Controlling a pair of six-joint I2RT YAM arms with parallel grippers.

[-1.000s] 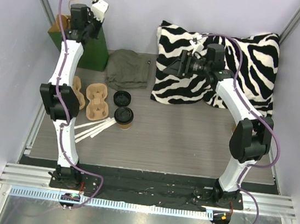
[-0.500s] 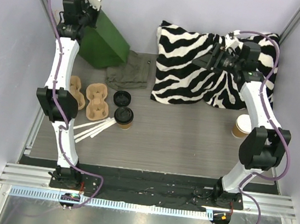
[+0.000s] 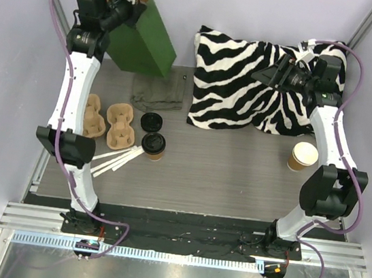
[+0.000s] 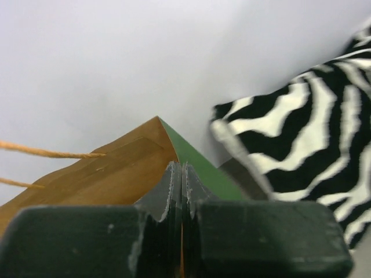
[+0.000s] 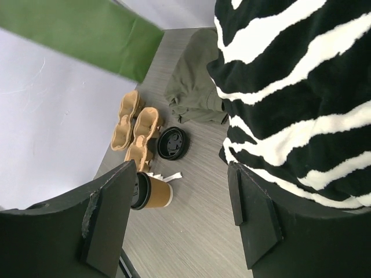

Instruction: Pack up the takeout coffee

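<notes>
Takeout coffee (image 3: 153, 145) on open desk (image 3: 237, 170) left of centre, well apart from left gripper (image 4: 182, 185) clamping green bag (image 3: 143, 37); right gripper (image 5: 181, 174) parted.

A: What sits on the counter (image 3: 235, 180)?
B: At the back, a zebra cushion (image 3: 241, 84), with an olive cloth (image 3: 159, 89) just left of it.
A: And the left side?
B: Two pulp trays (image 3: 120, 125), a loose black lid (image 3: 152, 121), the takeout coffee (image 3: 153, 143) just in front of it, and white sticks (image 3: 114, 160) beside that.
A: The right?
B: One lidless cup (image 3: 303, 156), well apart.
</notes>
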